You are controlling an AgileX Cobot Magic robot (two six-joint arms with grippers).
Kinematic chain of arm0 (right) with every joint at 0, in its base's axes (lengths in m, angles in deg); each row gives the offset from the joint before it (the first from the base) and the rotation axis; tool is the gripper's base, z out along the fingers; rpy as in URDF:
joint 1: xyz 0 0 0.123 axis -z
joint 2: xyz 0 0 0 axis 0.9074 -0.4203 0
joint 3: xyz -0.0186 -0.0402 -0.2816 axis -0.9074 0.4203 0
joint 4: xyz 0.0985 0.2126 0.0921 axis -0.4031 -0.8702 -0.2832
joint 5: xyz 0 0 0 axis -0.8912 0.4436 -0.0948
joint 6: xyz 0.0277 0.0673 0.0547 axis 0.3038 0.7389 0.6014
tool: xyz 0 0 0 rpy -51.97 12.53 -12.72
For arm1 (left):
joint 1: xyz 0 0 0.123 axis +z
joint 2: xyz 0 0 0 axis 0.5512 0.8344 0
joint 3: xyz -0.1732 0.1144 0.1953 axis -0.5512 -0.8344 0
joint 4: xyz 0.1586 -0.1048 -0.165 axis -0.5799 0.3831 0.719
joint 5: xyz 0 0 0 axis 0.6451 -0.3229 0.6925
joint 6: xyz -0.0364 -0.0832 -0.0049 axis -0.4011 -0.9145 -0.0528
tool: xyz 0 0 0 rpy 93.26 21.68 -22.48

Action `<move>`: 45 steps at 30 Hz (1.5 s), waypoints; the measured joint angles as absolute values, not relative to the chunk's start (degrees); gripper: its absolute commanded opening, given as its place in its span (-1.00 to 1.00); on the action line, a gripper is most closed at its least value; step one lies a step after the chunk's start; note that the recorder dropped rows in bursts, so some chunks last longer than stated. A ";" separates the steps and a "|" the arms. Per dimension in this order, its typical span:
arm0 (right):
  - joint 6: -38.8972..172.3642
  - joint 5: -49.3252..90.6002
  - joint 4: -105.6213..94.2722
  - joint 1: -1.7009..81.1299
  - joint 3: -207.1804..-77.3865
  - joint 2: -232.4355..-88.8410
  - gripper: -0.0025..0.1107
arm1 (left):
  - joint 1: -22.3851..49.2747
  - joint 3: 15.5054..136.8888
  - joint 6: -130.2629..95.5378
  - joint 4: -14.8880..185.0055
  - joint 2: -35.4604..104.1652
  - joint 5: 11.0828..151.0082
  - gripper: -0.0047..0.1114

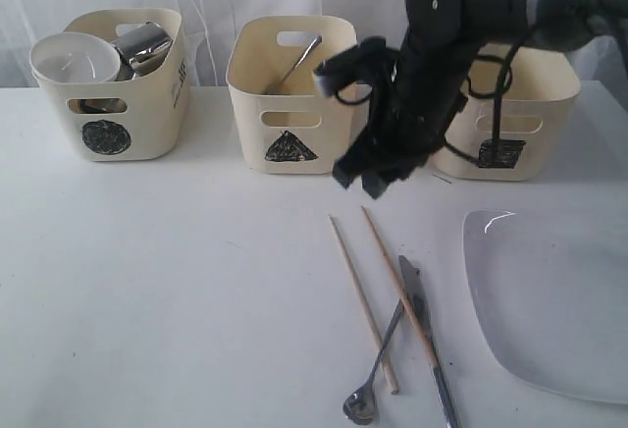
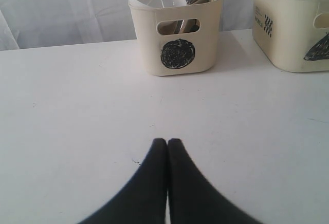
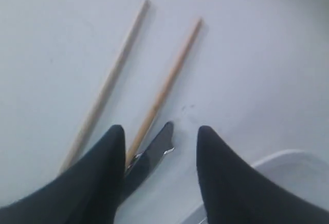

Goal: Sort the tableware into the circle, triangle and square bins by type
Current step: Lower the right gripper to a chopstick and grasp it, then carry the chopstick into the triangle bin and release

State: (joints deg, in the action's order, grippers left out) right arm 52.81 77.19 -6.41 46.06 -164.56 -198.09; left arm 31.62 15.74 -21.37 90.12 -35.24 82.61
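Note:
Two wooden chopsticks [image 1: 361, 291] [image 1: 397, 286] lie on the table with a steel knife [image 1: 429, 340] and a steel spoon [image 1: 373, 381] beside them. The white squarish plate [image 1: 554, 300] lies at the right. My right gripper [image 1: 368, 178] hangs open and empty above the chopsticks' far ends. Its wrist view shows both chopsticks [image 3: 110, 85] [image 3: 167, 85] and the knife tip [image 3: 157, 147] below the gripper [image 3: 162, 129]. The left gripper [image 2: 167, 141] is shut and empty, high over bare table. The circle bin [image 1: 128, 104] holds a white bowl [image 1: 74, 55] and a steel mug [image 1: 147, 43].
The triangle bin [image 1: 291, 104] holds a steel utensil [image 1: 294, 63], handle up. The square bin [image 1: 510, 114] stands behind the right arm, its contents hidden. The left wrist view shows the circle bin [image 2: 177, 34] and the triangle bin [image 2: 293, 29].

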 measured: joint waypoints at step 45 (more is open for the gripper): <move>62.27 27.79 -24.33 44.54 -137.45 -184.28 -0.96 | 31.62 15.74 -21.37 90.12 -35.24 82.61 -0.89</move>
